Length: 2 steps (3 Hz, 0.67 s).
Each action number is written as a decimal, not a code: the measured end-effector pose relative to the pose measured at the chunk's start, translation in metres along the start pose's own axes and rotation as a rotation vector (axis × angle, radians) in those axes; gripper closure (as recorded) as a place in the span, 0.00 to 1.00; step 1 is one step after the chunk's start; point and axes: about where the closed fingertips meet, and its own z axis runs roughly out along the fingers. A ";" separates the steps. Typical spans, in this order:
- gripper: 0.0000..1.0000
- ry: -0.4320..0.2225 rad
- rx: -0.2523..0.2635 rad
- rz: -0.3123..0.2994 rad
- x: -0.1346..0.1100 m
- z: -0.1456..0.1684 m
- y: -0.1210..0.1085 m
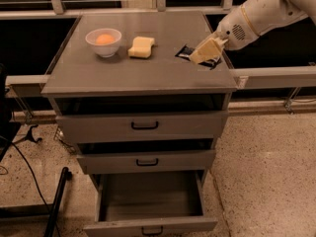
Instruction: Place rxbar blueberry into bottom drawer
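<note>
The rxbar blueberry (pixel 184 51), a flat dark bar, is held in my gripper above the right side of the grey cabinet top (pixel 148 75). My gripper (pixel 207 51) comes in from the upper right on a white arm. It holds the bar and hides its middle. The bar is lifted off the top. The bottom drawer (pixel 148 225) is pulled out and open at the bottom of the view. Its inside looks empty and a small black handle is on its front.
A white bowl (pixel 103 41) holding something orange and a yellow sponge block (pixel 141 47) sit on the left half of the top. The two upper drawers (pixel 144 126) stand slightly out. A black pole (pixel 57 201) and cables lie on the floor at the left.
</note>
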 end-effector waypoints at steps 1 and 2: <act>1.00 0.000 0.000 0.000 0.000 0.000 0.000; 1.00 -0.045 -0.044 -0.068 0.021 0.014 0.009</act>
